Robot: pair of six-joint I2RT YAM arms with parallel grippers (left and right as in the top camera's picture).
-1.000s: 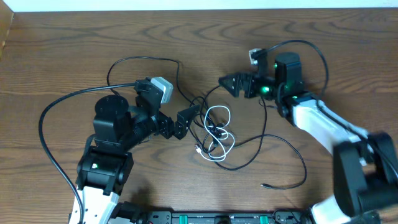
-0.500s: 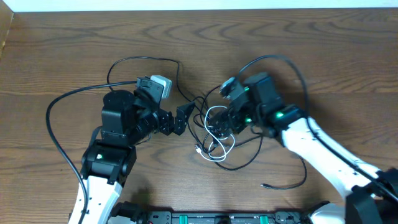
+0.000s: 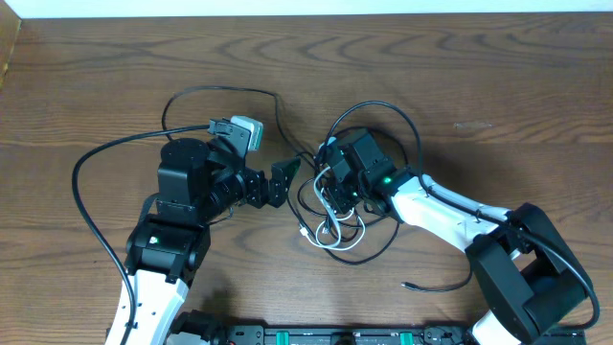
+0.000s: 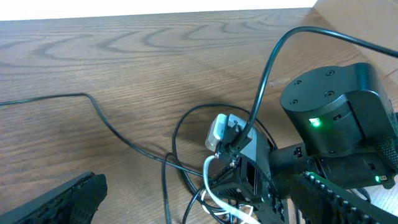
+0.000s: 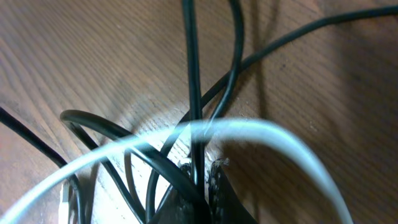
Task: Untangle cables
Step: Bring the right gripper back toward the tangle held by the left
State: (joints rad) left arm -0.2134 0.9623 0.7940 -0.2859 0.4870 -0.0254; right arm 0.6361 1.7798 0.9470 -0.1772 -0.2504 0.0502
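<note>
On the wooden table, the right gripper is pinching a black strand of the cables at frame centre, while the left gripper is holding its jaws spread wide.

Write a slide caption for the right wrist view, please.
The right gripper pinches one black cable of the tangle; a white cable arcs across the view, over the wooden table.

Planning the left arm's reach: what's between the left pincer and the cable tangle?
Overhead view: a narrow strip of bare table, crossed by one outlying black cord loop, separates the left pincer from the tangle.
</note>
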